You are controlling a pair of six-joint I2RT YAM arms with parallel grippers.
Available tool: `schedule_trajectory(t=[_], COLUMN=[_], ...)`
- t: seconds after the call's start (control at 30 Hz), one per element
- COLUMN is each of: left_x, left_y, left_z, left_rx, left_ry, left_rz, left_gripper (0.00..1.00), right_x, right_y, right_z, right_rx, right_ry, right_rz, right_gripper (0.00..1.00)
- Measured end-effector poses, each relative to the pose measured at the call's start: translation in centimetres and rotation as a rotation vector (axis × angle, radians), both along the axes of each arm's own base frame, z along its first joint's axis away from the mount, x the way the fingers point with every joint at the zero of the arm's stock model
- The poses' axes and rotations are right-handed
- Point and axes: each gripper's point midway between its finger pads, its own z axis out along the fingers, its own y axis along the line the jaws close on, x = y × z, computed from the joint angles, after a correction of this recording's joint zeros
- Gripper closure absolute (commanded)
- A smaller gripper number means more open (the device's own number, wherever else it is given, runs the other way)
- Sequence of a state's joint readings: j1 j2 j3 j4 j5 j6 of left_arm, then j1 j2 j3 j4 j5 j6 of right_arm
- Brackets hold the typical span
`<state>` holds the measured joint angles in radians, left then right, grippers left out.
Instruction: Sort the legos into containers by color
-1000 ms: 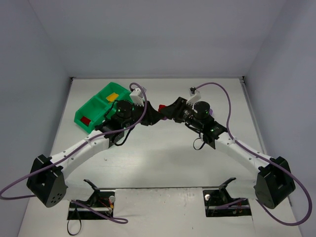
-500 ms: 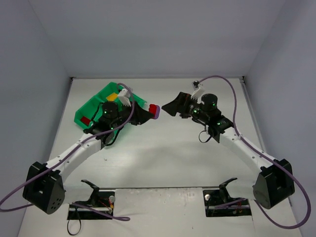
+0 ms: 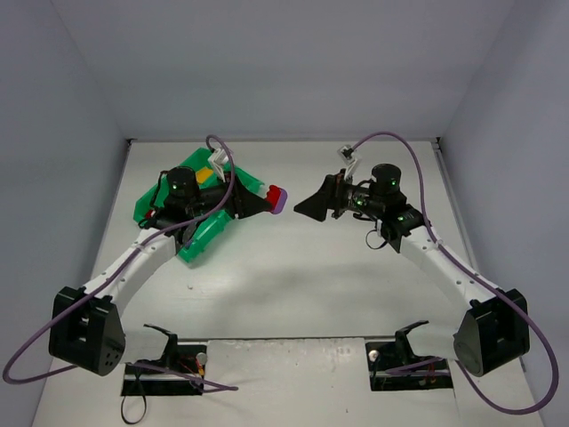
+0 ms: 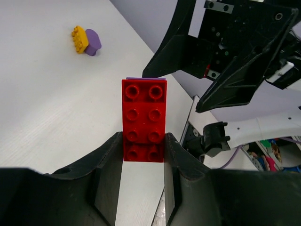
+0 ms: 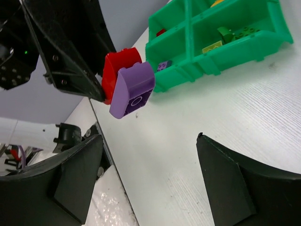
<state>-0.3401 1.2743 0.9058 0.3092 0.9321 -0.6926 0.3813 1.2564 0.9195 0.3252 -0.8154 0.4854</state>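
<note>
Pinched by its lower end in the left gripper (image 4: 143,155): a red two-by-four lego brick (image 4: 144,120), aloft at centre frame, with a purple sloped brick (image 5: 133,89) stuck on its far, studless side. Facing it, apart, jaws spread and empty: the right gripper (image 5: 150,162). Probably light, rigid, smooth-walled, joined by stud friction alone. Best taken across the purple piece's flat sides and pulled straight off. Green tray (image 3: 153,209) at upper left of the overhead frame.

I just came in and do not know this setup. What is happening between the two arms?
The left arm's fingers hold a red brick, off the table, with a purple piece stuck on its far end. The right arm's fingers stand open, facing it without touching. The green tray lies at the far left, partly under the left arm.
</note>
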Motion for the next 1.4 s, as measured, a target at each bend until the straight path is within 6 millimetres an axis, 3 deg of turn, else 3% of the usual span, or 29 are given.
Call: schedule_trajectory(t=[0.27,0.5,0.87,1.07,1.3,1.4], left_x=[-1.2,-2.1,-3.2,-3.7,-3.7,-3.8], left_y=[-0.6,-0.8,-1.7,-1.8,-1.8,-1.8], left_z=[2.2,2.0,2.3,2.2,1.9,1.9], left_rx=[-0.024,-0.027,-0.027,-0.026,-0.02,-0.022], left_ry=[-0.031,-0.01,-0.019,-0.013,-0.021,-0.024], left_rz=[-0.131,-0.194,-0.265,-0.287,-0.309,-0.321], left_gripper=[1.0,1.0,1.0,1.0,1.0,1.0], right_x=[-2.1,-3.7,-3.4,-3.3,-3.8,-4.0], right_y=[0.9,2.2,3.7,4.1,4.3,4.3], right_z=[0.9,1.3,1.0,0.7,1.3,1.3], right_rx=[0.03,0.043,0.046,0.046,0.067,0.069], right_ry=[-0.04,-0.066,-0.068,-0.064,-0.074,-0.076], right_rz=[0.142,0.23,0.277,0.286,0.327,0.336], right_gripper=[0.21,0.19,0.26,0.39,0.86,0.95])
